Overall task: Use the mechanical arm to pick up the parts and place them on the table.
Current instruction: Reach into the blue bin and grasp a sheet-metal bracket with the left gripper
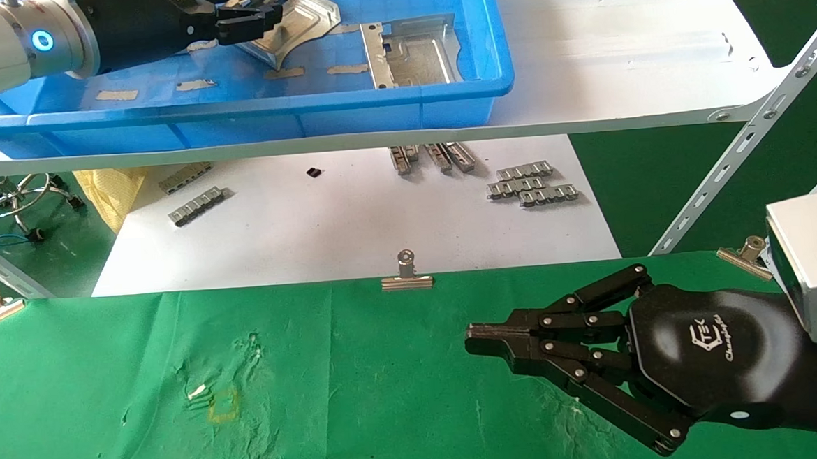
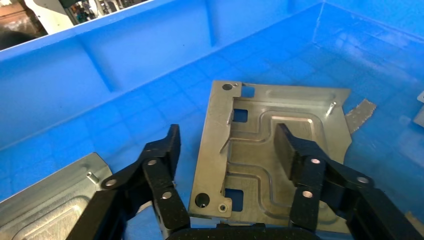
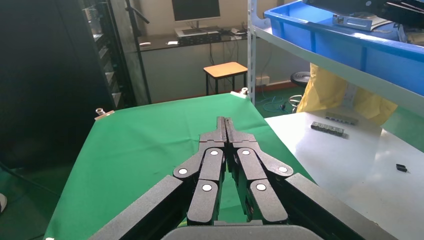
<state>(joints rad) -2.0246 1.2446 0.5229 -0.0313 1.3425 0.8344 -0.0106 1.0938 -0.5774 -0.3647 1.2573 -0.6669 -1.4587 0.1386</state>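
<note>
My left gripper (image 1: 273,17) reaches into the blue bin (image 1: 402,100) on the shelf. In the left wrist view it (image 2: 226,132) is open. One finger (image 2: 165,150) is outside the side wall of a silver tray part (image 2: 250,150), the other (image 2: 292,150) over its grooved floor. That part (image 1: 306,14) lies in the bin. A second part (image 1: 413,51) lies to its right, and the corner of another (image 2: 45,200) shows in the left wrist view. My right gripper (image 1: 474,339) is shut and empty, low over the green table (image 1: 144,383); it also shows in the right wrist view (image 3: 225,122).
The bin sits on a white shelf board (image 1: 616,51). Ribbed grey strips (image 1: 532,184) lie on a lower white board. Binder clips (image 1: 407,275) stand at the table's far edge. A slanted shelf strut (image 1: 746,142) runs at the right.
</note>
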